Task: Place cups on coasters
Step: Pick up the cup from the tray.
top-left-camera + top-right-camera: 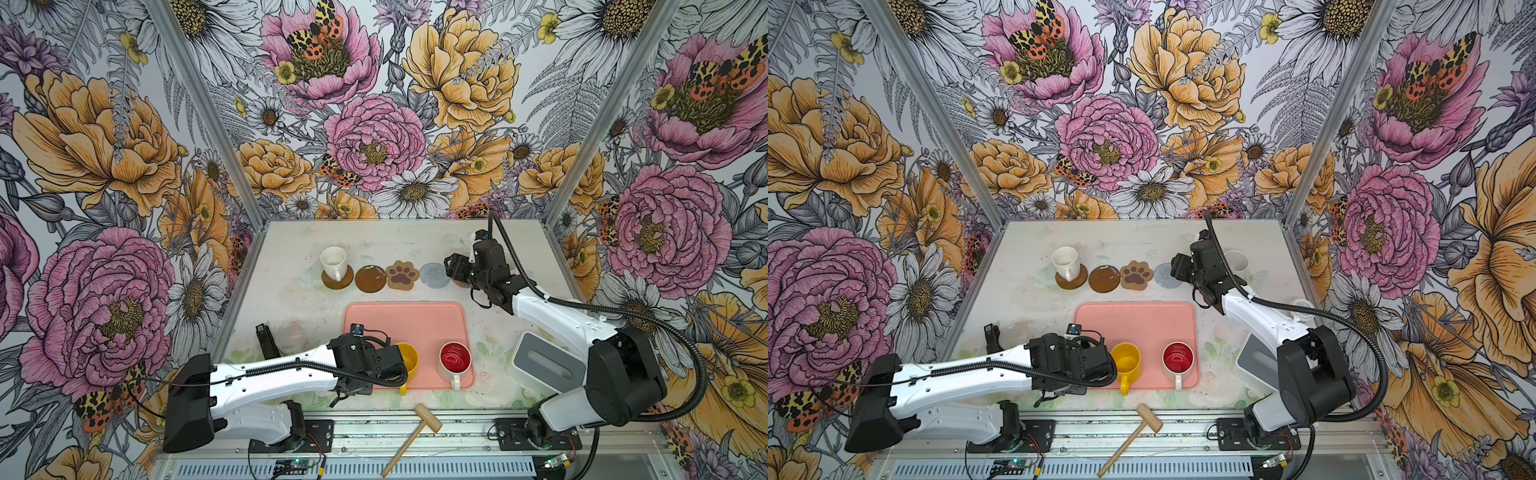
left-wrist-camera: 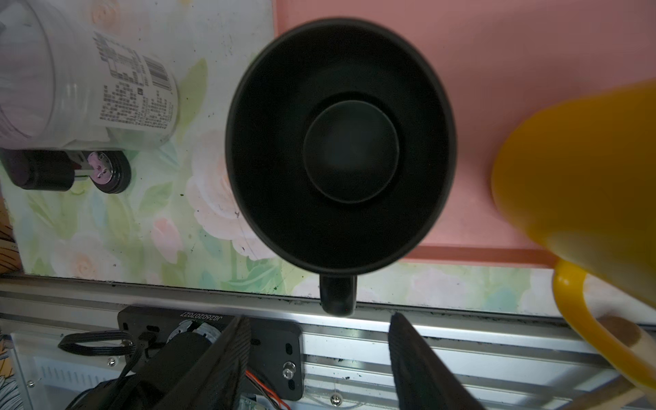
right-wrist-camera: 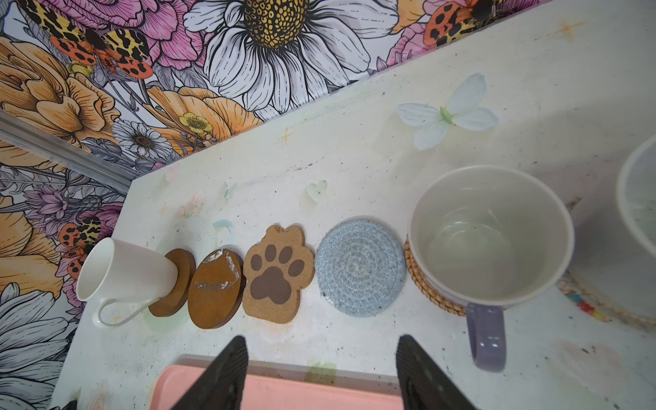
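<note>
Left end effector (image 2: 317, 319) hangs over black mug (image 2: 340, 142), jaws apart, nothing gripped; the handle points between them. Mug sits at a tray (image 2: 497, 53) corner, yellow mug (image 2: 585, 170) just beside (tight gap). Risk: a handle-only pinch lets the mug swing, clip yellow, or catch the tray lip. Right end effector (image 3: 321, 340) is released and empty near the grey-blue coaster (image 3: 358, 266).

Bright, even light in both top views, shadows soft; walls (image 1: 104, 166) bow at the edges. The red mug (image 1: 455, 358) glints inside. Left wrist view is dimmer: black mug (image 2: 340, 152) murky, yellow mug (image 2: 585, 177) blurred up close. In the right wrist view a broad soft shadow greys the table (image 3: 461, 64).
</note>
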